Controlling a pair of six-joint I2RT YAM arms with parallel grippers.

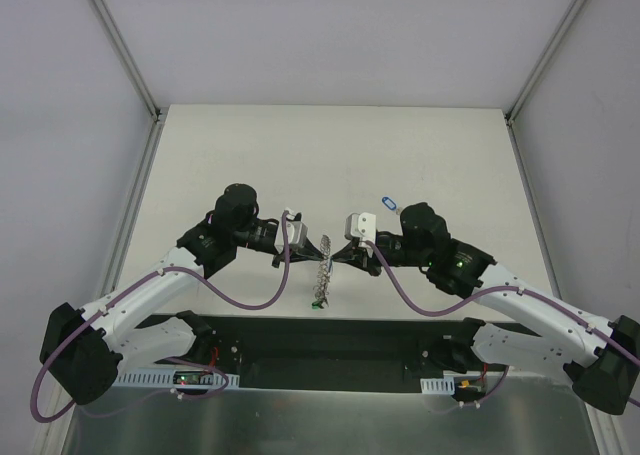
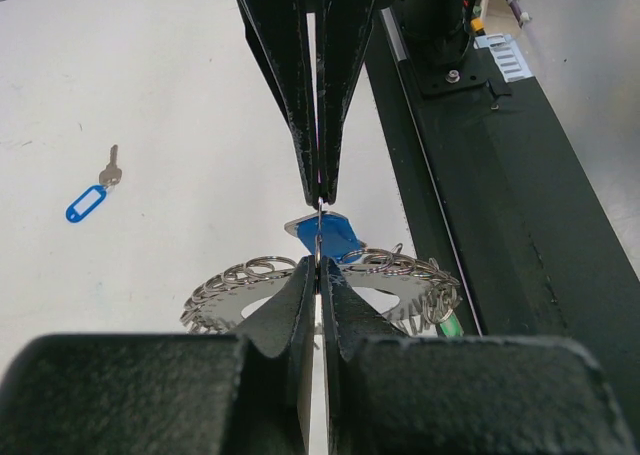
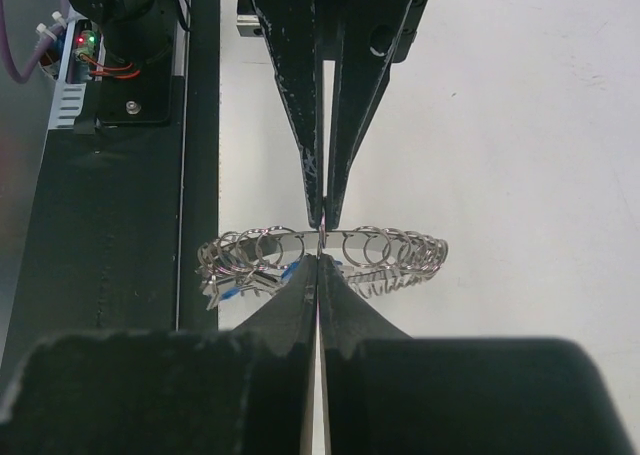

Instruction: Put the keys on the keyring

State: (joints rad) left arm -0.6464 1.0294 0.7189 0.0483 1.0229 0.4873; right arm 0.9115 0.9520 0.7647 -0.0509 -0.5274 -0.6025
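Reaching in from the left, the left gripper [image 2: 318, 273] is pressing its fingers together and pinching the rim of the keyring [image 2: 222, 295], which is sitting at the middle of the scene between the two arms, close to the near edge of the white surface [image 1: 300, 155]. The ring is hanging clear of the surface. From above it is appearing as a narrow silvery strip, with its long axis running from the arm bases toward the far side; from the wrists it is showing as a flat oval with an open centre. Small wire loops are crowding its jagged edge. A blue-headed key [image 2: 338, 237] is lying against the ring just beside the fingertips, and a green tag [image 2: 450, 323] is sticking out at the ring's near end, next to the black base rail [image 1: 330, 345]. Coming from the opposite side, the right gripper [image 3: 318, 263] is likewise squeezing its fingers together, tip to tip with the left one, with a thin silver sliver caught at its tips; whether that sliver belongs to the key or the ring is not clear. Farther right and well apart from the ring, a loose key [image 1: 389, 202] with a blue tag is lying flat on the surface. Purple cables [image 1: 250, 300] are looping under both arms.
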